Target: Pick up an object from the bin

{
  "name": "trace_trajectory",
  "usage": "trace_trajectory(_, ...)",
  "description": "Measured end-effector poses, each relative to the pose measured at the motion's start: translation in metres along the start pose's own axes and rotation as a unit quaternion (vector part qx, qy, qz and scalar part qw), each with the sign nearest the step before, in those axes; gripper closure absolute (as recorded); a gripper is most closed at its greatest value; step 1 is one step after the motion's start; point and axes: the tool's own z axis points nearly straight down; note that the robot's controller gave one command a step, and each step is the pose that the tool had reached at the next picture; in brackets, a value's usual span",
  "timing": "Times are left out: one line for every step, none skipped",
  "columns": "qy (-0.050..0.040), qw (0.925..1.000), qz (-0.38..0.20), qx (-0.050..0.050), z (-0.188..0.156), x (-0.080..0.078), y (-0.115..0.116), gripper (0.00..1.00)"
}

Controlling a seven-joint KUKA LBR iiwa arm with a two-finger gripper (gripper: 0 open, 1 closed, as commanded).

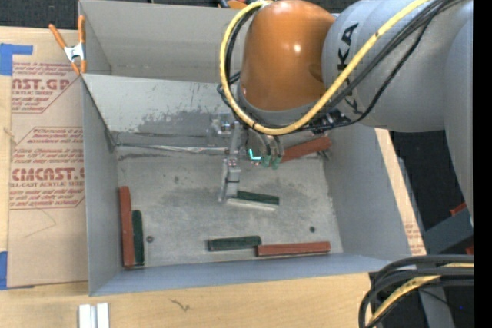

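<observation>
- On my arm [400, 65], above the right half of the bin [96, 165], black letters run: "KA" reads plainly, the rest I cannot make out.
- On the cardboard sheet [38, 165] left of the bin, red print: "CAST.GP" and, lower, what looks like "CMCAST"; other lines illegible.

We see a short, dark green flat bar [255, 200] lying flat near the middle of the grey metal bin [173, 192]. By the front wall, a second green bar [233, 243] and a red-brown flat bar [294, 248] lie end to end. Along the left wall, a red-brown strip [124, 225] and a green strip [137, 236] lie side by side.
</observation>
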Motion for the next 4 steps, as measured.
trace_trajectory(-0.0019,1.0,0.0,0.0,0.149,0.071,-0.078,0.0)
trace_trajectory(-0.0029,0.997,0.077,-0.001,0.116,0.075,-0.059,0.0)
trace_trajectory(-0.0023,0.9841,0.177,0.0,0.117,0.076,-0.056,0.0)
trace_trajectory(-0.0008,0.969,0.247,0.0,0.147,0.072,-0.059,0.0)
